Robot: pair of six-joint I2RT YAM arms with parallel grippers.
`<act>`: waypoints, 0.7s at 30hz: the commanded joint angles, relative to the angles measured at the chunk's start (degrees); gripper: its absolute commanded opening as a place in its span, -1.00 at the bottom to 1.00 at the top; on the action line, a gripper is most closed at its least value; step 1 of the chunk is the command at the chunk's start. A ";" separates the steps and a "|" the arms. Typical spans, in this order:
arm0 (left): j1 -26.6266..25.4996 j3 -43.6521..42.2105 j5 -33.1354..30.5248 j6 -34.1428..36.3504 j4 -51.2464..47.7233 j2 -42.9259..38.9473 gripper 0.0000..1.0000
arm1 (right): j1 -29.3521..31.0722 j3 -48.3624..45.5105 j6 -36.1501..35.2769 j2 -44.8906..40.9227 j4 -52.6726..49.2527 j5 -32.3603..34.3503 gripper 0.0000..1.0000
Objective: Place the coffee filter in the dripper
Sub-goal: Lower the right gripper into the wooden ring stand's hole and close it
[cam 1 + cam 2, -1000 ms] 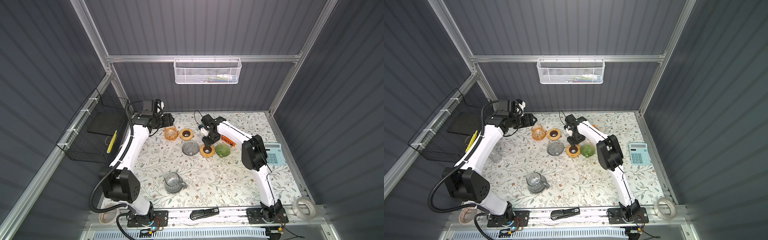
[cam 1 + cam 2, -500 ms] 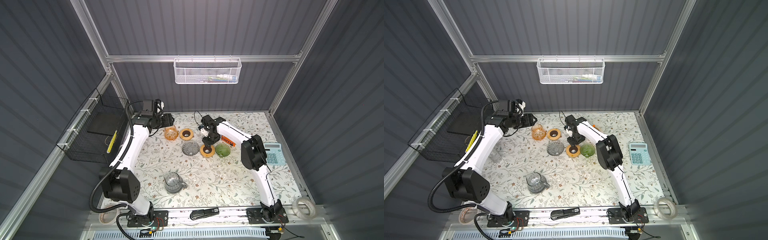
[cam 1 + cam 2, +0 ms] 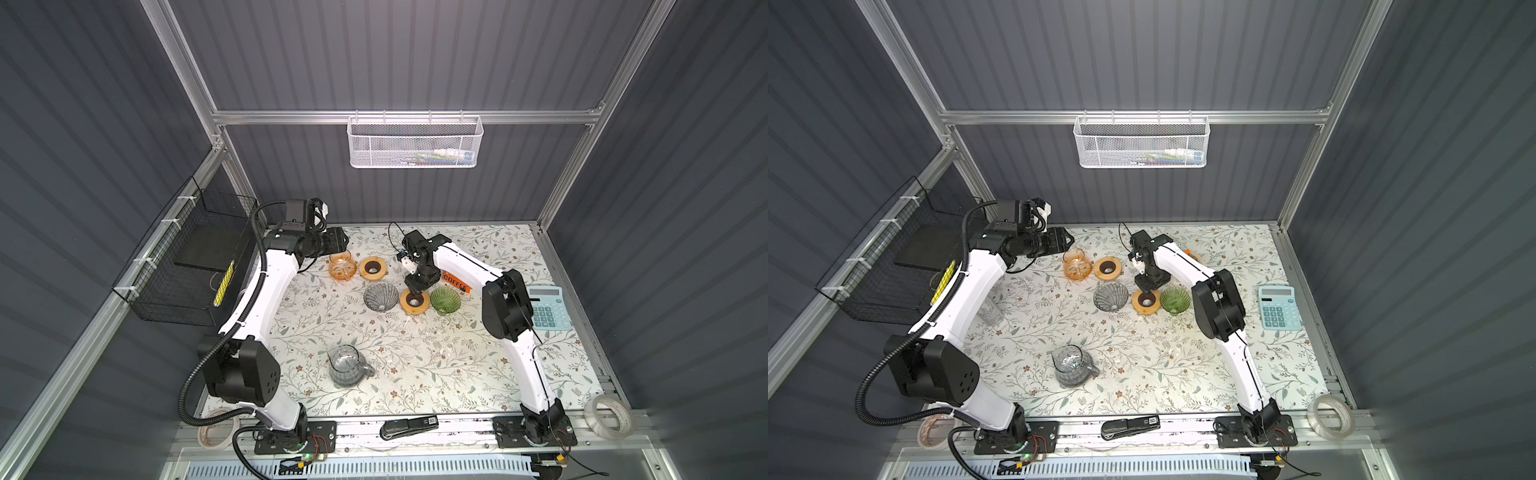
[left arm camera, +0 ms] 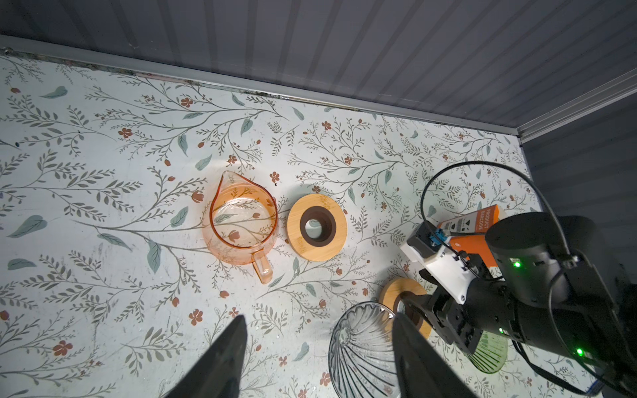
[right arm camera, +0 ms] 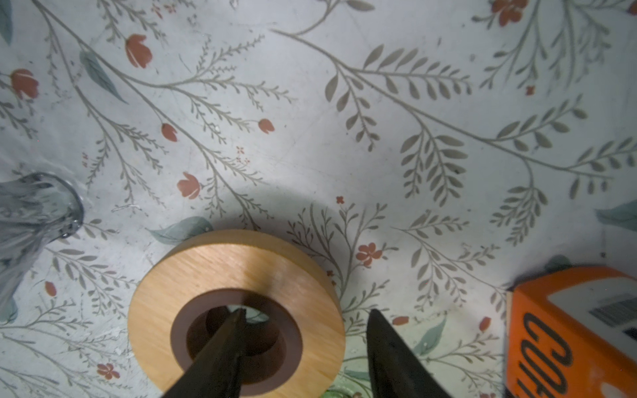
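Little has moved: the right pincer (image 5: 307, 312), open, straddles the rim of the stiff, light wooden dripper ring (image 5: 238, 272), not yet gripping it; left pincer (image 4: 319, 317) gapes idle.

Closed in on three sides by dark grey ribbed wall panels (image 3: 415, 54) that run up past the top edge of both top views. Braced by pale aluminium posts (image 3: 183, 54) slanting in from the upper corners and by a crossbar (image 3: 407, 117) across the upper middle. Fitted with a white mesh basket (image 3: 415, 143) hung from that crossbar and a black wire basket (image 3: 187, 266) fixed along the left wall, at mid-height of the frame. Floored below centre by a pale tabletop (image 3: 415, 365) printed with grey-green sprigs and small red flowers, evenly lit, with faint glare near its middle. Edged along the bottom by a metal rail (image 3: 465, 430) and a white slotted strip (image 3: 415, 471).
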 commanded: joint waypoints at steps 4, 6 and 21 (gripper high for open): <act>0.44 -0.91 -0.15 1.12 -0.53 -2.44 0.34 | -0.21 1.45 -0.39 1.77 -1.76 0.01 0.13; 0.44 -0.91 -0.15 1.12 -0.48 -2.47 0.34 | -0.13 1.51 -0.48 1.85 -1.78 0.10 0.12; 0.44 -1.07 -0.15 1.03 -0.74 -3.41 0.34 | 0.50 1.94 -0.39 2.71 -2.03 -0.43 0.08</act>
